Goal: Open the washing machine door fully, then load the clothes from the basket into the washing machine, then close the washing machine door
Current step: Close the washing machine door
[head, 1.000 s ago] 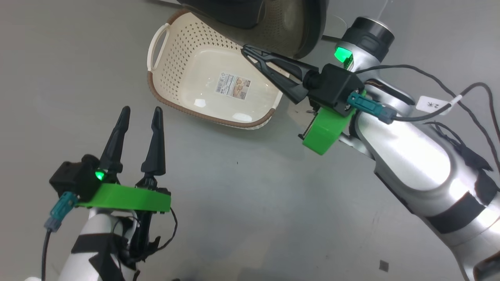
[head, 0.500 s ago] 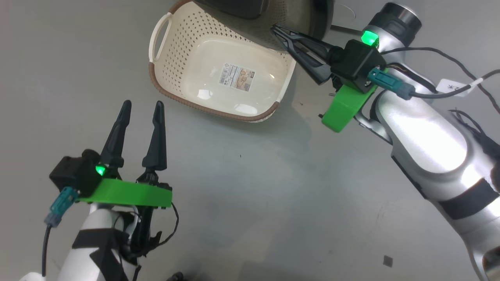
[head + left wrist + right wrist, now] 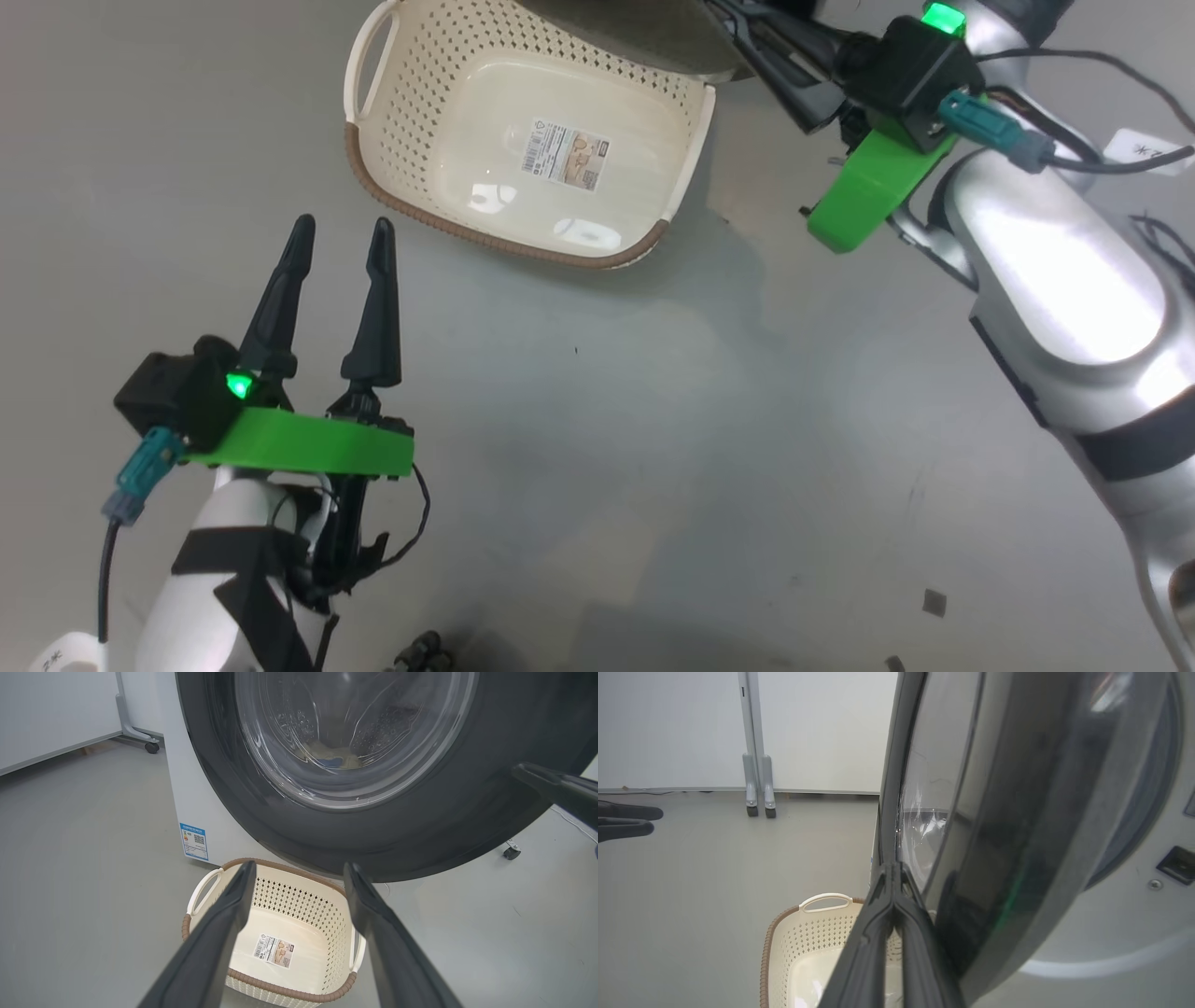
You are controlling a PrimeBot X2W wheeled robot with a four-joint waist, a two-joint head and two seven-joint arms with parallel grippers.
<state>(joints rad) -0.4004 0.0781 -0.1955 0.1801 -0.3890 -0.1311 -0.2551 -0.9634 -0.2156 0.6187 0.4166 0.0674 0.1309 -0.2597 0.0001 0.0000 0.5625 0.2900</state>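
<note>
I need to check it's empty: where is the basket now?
Head view, top centre: the basket sits empty on the floor ahead of the left gripper, its far end under the washing machine door.

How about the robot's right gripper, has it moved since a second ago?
Yes. Against the basket, the right gripper has swung from over the basket's right side out past its far right corner.

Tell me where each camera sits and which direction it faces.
Head view: up high, facing down at the basket; left end effector and right end effector show.
Left wrist view: low, facing the washing machine door above the basket; its open fingers show.
Right wrist view: beside the door's edge, facing along it; its shut fingers show.
All three share the basket.
</note>
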